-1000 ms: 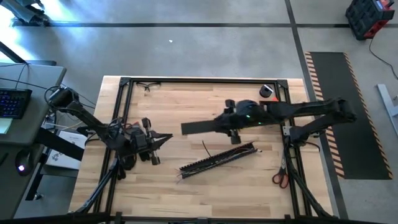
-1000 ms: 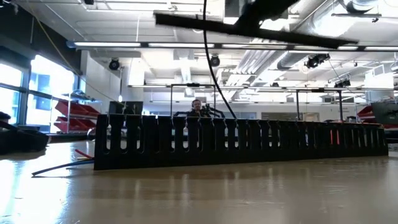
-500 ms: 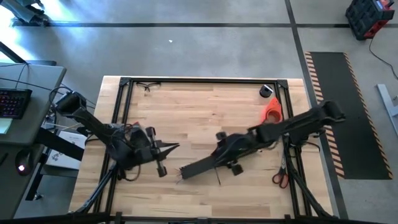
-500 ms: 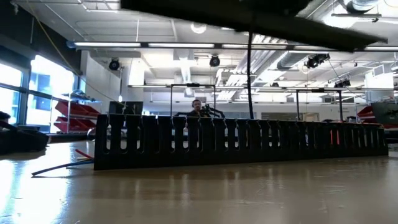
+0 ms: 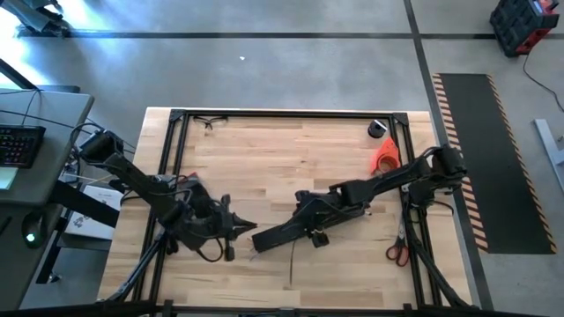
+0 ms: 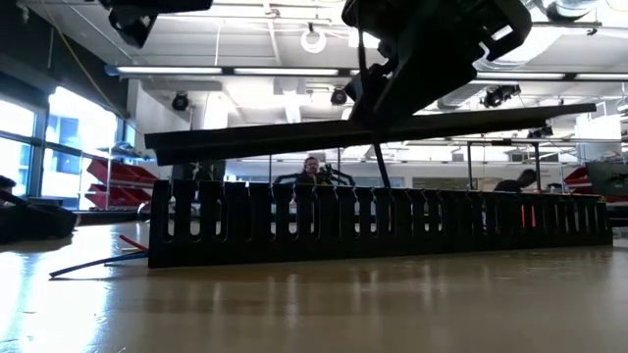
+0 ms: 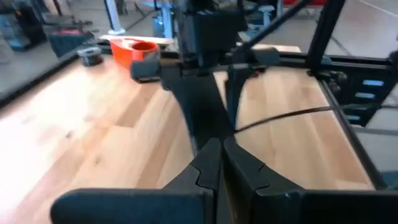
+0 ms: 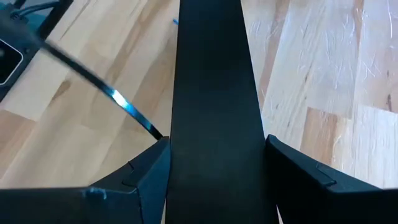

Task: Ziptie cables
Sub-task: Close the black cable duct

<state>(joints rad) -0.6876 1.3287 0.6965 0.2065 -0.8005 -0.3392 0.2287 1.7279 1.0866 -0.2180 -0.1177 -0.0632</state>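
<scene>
A: The right gripper (image 8: 214, 180) is seen clamped across a flat black strip (image 5: 280, 235), which runs forward from between its fingers. What is added by the low view?

B: A slotted channel (image 6: 378, 224) is shown below that gripper, with the cables (image 6: 93, 259) trailing from its near end.

A: And the left gripper (image 5: 245, 226)?

B: It is shown closed, empty, just off the strip's tip.

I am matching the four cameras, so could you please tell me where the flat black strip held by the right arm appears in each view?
High view: flat black strip, centre, low on the table.
Low view: long bar above the slotted channel.
Left wrist view: dark band running away from the fingers.
Right wrist view: broad band up the middle, between the fingers.
Shared landmark: the right gripper.
</scene>
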